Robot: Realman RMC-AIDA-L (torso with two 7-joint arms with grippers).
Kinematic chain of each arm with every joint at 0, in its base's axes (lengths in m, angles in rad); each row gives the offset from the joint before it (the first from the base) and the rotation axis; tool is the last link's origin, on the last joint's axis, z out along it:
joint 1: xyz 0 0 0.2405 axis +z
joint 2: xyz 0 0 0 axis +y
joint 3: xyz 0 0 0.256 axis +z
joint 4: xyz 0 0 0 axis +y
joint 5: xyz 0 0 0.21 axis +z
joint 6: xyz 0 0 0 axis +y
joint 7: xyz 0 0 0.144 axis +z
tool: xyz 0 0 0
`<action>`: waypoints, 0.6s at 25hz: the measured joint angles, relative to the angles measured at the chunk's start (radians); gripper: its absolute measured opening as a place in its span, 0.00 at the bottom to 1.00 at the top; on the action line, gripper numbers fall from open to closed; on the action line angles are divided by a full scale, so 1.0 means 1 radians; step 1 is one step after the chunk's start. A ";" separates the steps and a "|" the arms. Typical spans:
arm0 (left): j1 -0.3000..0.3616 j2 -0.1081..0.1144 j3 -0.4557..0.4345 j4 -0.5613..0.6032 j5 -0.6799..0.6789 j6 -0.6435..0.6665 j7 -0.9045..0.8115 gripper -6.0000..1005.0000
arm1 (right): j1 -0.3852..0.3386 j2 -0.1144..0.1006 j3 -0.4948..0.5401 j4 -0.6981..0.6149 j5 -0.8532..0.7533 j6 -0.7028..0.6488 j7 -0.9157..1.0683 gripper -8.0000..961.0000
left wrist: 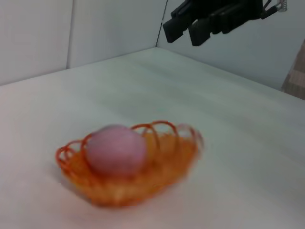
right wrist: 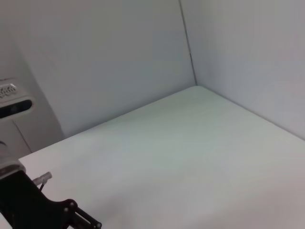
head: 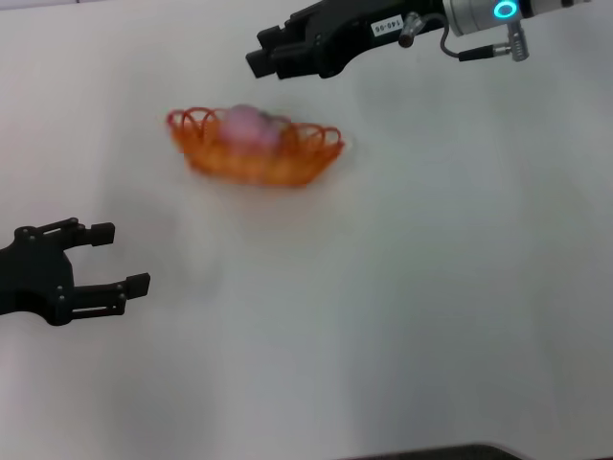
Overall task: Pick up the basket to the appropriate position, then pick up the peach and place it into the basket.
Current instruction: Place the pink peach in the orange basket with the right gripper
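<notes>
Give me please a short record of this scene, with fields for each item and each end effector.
basket: on the white table, nothing holds it
peach: inside the basket
left end effector: open, empty, low and apart from the basket, on the robot's left
right end effector: empty, raised beyond the basket

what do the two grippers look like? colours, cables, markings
Both are matte black and blocky. The left gripper has two flat fingers on a bracketed body with visible screws. The right gripper carries a small white label with printed characters, joins a silver wrist with a glowing cyan ring, and has a thin black cable looping off a connector.
</notes>
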 joint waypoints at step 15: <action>0.000 0.000 -0.038 0.004 -0.010 0.006 -0.003 0.87 | -0.132 -0.008 0.043 -0.106 0.073 -0.126 -0.115 0.79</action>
